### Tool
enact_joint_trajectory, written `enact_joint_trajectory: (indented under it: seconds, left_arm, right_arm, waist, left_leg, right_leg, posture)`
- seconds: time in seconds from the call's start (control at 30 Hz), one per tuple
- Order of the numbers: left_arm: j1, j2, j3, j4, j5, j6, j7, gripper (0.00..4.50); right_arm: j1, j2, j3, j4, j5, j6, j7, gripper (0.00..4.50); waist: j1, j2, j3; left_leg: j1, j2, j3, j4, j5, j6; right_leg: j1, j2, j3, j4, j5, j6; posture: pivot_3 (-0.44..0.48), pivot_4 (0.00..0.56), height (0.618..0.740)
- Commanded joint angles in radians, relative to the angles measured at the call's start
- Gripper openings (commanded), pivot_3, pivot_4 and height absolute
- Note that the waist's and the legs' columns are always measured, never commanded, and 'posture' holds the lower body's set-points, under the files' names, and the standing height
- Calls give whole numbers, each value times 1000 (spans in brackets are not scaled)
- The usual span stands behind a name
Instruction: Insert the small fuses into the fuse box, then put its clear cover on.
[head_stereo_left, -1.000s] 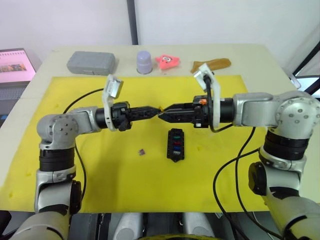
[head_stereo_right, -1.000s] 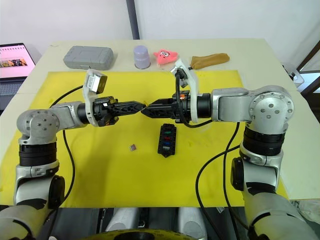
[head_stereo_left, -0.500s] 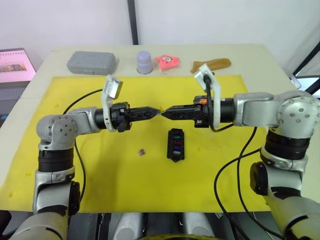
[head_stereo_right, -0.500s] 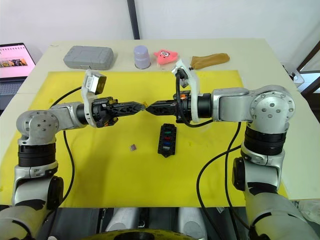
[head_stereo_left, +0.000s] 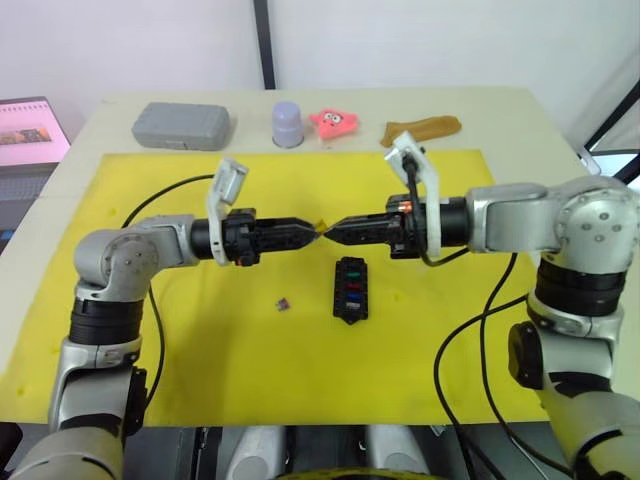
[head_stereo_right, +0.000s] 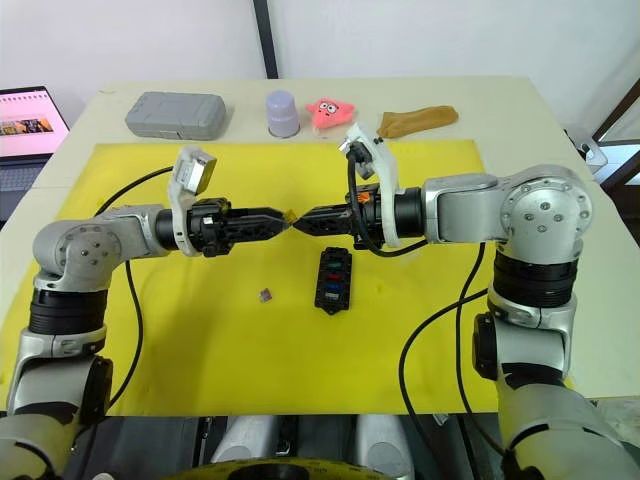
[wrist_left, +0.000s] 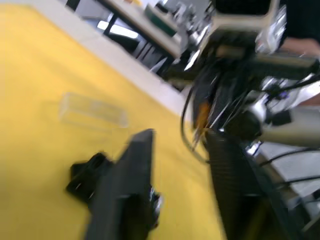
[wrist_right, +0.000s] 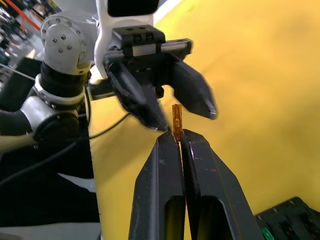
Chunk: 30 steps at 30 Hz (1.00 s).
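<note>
Both forearms lie level above the yellow mat, pointing inward so that the left gripper and the right gripper meet tip to tip over the mat's middle. In the right wrist view we see the right gripper's fingers pressed together on the lower end of a yellow-brown fuse, which stands upright out of the fingertips. The left gripper's fingers are parted there, one on each side of that fuse; we cannot tell whether either one touches it.

The fuse box lies flat on the mat just nearer than the two fingertips and slightly right of them, its long side running near to far. We see teal, blue and red fuses in its slots; the other slots are too small to read. A purple-brown fuse lies loose on the mat, left of the box and apart from it. The clear cover appears in the left wrist view, lying flat on the mat beyond the box.

Along the far edge of the table, off the mat, stand from left to right a grey case, a lilac cap-shaped piece, a pink star toy and a brown pouch. A laptop sits off the table's far left corner. Black cables trail from both wrists across the mat.
</note>
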Motion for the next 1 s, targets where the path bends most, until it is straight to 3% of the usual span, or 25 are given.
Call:
enact_joint_trajectory:
  seconds: [0.03,0.07,0.17,0.23,0.3,0.57,1.0]
  left_arm:
    - [-5,64,-36,-36,49,-68,-78,4116]
    - [-3,87,-59,-37,76,-95,-104,4473]
    - [14,182,-206,-20,273,-303,-215,4473]
    - [7,187,-269,18,361,-412,-244,4473]
    - [-6,164,-303,56,414,-479,-254,4473]
    - [-39,43,-383,155,570,-659,-245,4473]
    - [-65,-46,-382,213,650,-722,-217,4473]
  right_arm:
    - [-41,-73,47,-62,-56,-25,73,0]
    - [-49,-106,77,-77,-83,-32,100,0]
    - [-81,-323,334,-204,-326,-189,278,0]
    - [-127,-448,518,-242,-503,-322,427,0]
    - [-154,-499,618,-227,-637,-447,538,0]
    - [-217,-451,777,-103,-889,-571,763,0]
    - [-216,-348,794,-124,-991,-500,852,0]
  waist:
    - [0,0,0]
    - [0,0,0]
    - [3,3,2]
    - [3,3,2]
    - [1,1,4]
    - [1,0,5]
    - [6,0,5]
  left_leg:
    - [0,0,0,0,0,0]
    - [0,0,0,0,0,0]
    - [0,0,1,-1,0,0]
    - [0,-1,2,-2,0,0]
    - [0,-1,3,-1,-1,2]
    - [-5,0,2,0,-1,1]
    - [-11,0,1,3,0,0]
  right_leg:
    - [0,0,0,0,0,0]
    - [0,0,0,-1,0,0]
    - [0,0,-1,-1,0,0]
    - [0,1,-1,-3,0,0]
    - [0,1,-1,-3,0,0]
    - [-5,1,-1,-1,0,0]
    - [-9,0,-2,0,0,0]
  posture:
    - [0,150,740]
    - [0,150,740]
    - [0,150,740]
    - [0,150,740]
    - [0,150,740]
    - [0,150,740]
    - [0,150,740]
